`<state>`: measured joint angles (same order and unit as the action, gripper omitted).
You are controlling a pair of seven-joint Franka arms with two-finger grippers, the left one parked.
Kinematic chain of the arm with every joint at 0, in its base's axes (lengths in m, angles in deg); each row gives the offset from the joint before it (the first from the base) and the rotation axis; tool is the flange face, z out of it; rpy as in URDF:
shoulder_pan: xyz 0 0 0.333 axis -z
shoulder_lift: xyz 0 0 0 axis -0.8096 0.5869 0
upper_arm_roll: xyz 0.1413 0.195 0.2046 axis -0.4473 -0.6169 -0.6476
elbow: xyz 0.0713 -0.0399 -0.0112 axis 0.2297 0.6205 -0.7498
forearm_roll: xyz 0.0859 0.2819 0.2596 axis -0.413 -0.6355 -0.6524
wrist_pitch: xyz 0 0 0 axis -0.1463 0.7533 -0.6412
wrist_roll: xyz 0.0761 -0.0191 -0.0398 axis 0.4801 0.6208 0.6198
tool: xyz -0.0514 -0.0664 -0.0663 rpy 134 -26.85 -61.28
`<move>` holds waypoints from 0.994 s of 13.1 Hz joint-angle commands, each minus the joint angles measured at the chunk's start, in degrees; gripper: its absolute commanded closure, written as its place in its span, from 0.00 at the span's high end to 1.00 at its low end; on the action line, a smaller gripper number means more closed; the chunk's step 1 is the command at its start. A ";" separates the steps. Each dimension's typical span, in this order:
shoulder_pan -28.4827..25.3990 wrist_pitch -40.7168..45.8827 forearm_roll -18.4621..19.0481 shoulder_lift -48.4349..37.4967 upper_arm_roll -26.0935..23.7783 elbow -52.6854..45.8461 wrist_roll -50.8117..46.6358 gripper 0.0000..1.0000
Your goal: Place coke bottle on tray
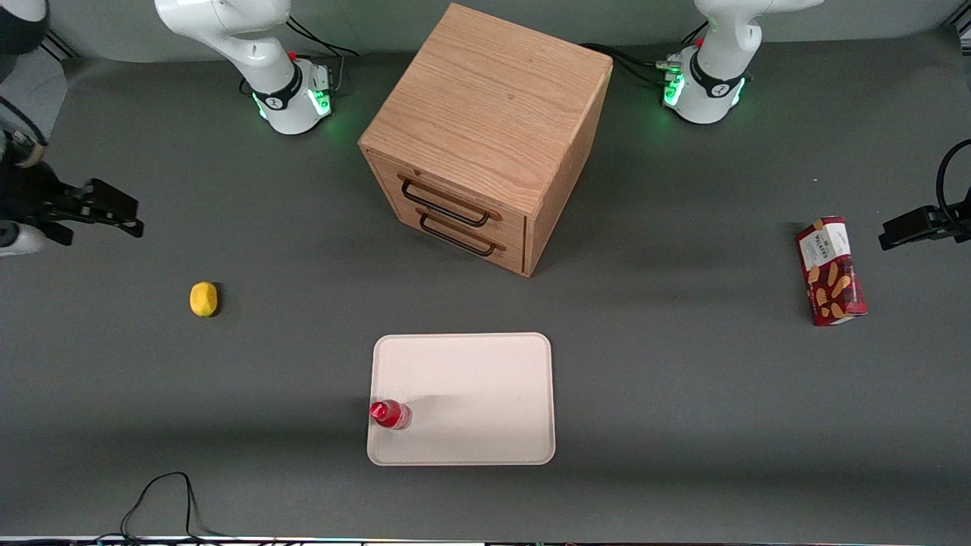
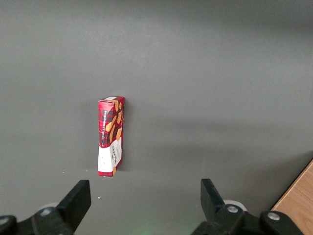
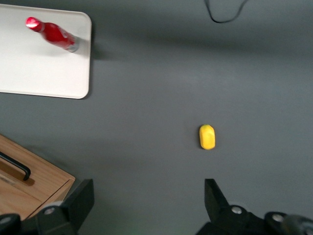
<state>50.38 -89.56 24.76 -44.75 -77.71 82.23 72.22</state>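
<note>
The small red coke bottle (image 1: 391,414) stands upright on the cream-white tray (image 1: 485,394), near the tray's corner closest to the front camera on the working arm's side. In the right wrist view the bottle (image 3: 56,34) shows on the tray (image 3: 44,73) as well. My right gripper (image 1: 114,211) hangs open and empty at the working arm's end of the table, well away from the tray and high above the table. In its own wrist view the gripper (image 3: 149,200) has its fingers wide apart with only bare table between them.
A wooden two-drawer cabinet (image 1: 485,136) stands farther from the front camera than the tray. A yellow lemon (image 1: 203,299) lies between my gripper and the tray. A red biscuit box (image 1: 831,271) lies toward the parked arm's end. A black cable (image 1: 163,504) loops at the table's near edge.
</note>
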 commanded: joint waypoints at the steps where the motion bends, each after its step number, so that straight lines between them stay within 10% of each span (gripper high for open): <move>1: -0.27 -1.19 -0.11 -1.81 2.62 3.42 2.24 1.00; 13: -0.10 -3.58 -0.64 -3.31 3.78 7.13 3.22 1.00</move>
<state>50.50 -94.19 24.41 -46.17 -73.97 88.42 74.58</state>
